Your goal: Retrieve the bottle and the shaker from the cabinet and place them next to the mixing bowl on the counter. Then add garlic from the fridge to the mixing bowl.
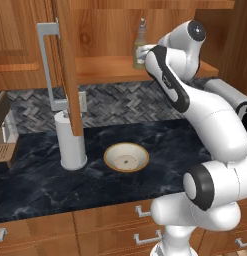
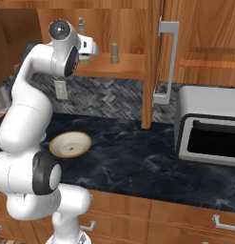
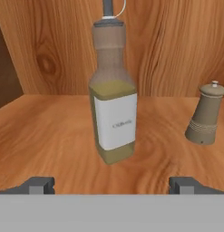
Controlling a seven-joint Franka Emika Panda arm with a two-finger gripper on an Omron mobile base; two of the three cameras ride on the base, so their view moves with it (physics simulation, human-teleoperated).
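The bottle (image 3: 113, 113) stands upright on the cabinet shelf (image 3: 50, 140), its white label facing the tool (image 3: 111, 185). The tool is spread wide and holds nothing; its two fingertips (image 3: 38, 185) sit low on either side of the bottle, short of touching it. The shaker (image 3: 206, 113) stands on the same shelf, to the bottle's right and apart from it. Below the bottle's shelf, the mixing bowl (image 1: 126, 157) rests on the dark worktop (image 1: 40, 185), beside a white cylinder (image 1: 71, 140).
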